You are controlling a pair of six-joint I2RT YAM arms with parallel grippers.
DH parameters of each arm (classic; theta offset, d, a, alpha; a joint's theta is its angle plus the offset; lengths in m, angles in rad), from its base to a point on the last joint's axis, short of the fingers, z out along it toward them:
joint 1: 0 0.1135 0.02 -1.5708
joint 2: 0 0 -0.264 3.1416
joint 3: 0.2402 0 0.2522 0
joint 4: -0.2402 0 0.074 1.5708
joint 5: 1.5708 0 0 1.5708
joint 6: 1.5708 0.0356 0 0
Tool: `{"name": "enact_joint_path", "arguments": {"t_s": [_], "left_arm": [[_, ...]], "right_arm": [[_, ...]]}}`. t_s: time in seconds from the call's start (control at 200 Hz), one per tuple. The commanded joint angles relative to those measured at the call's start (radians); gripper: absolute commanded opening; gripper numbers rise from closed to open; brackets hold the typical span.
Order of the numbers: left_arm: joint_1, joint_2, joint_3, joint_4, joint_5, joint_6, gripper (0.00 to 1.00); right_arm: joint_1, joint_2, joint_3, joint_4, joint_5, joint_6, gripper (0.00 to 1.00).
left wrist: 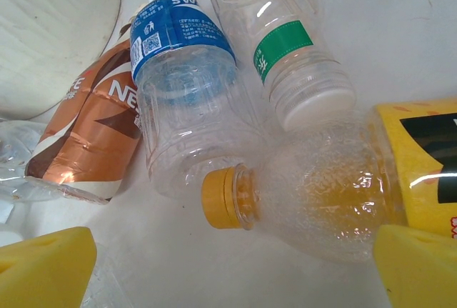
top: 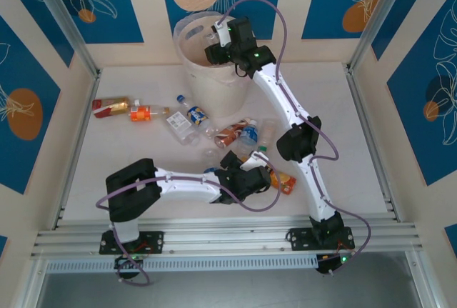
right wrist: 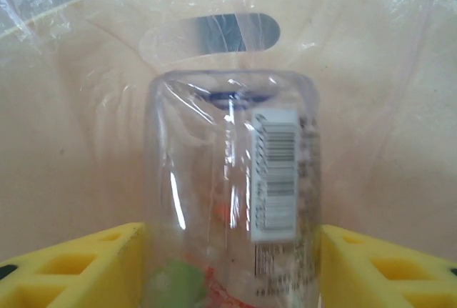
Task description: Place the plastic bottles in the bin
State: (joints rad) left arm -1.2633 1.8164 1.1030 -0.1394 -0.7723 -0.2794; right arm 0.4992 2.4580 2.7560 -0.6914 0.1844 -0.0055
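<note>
A white bench [top: 371,129] stands inside a booth of cream walls [top: 150,36] hung with deep blue panels [top: 107,1] printed with white feathery leaves and orange discs [top: 25,113]. Silver metal rails [top: 228,236] run along the near edge, slanted metal posts [top: 61,18] rise at the far corners, and the light is bright and even.

Bright, even light with soft shadows; glare streaks the clear barcode-labelled plastic bottle [right wrist: 214,179], slightly blurred at mid-frame.

R wrist view: clear bottle [right wrist: 232,186] blurred, lower end cut off at btm edge. L wrist view: yellow-label bottle [left wrist: 321,194] runs off right edge. Green-label bottle [left wrist: 285,43] cut at top edge.
</note>
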Motion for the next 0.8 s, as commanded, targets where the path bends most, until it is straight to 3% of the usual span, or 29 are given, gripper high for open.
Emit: {"name": "enact_joint_path", "arguments": {"t_s": [0.0,0.48,0.66,0.79], "left_arm": [[-0.003,-0.01,0.015,-0.019,-0.029,0.004,0.99],[-0.002,-0.024,-0.006,-0.035,-0.032,-0.009,0.99],[-0.002,-0.034,-0.015,-0.035,-0.039,-0.008,0.99],[-0.002,-0.047,-0.028,-0.025,-0.04,-0.008,1.0]], "right_arm": [[-0.005,0.023,0.036,0.011,0.007,-0.015,0.63],[-0.002,-0.204,0.02,-0.071,0.016,0.044,0.77],[-0.011,-0.372,-0.177,-0.139,0.1,0.126,0.78],[-0.042,-0.569,-0.479,-0.142,0.145,0.225,0.79]]}}
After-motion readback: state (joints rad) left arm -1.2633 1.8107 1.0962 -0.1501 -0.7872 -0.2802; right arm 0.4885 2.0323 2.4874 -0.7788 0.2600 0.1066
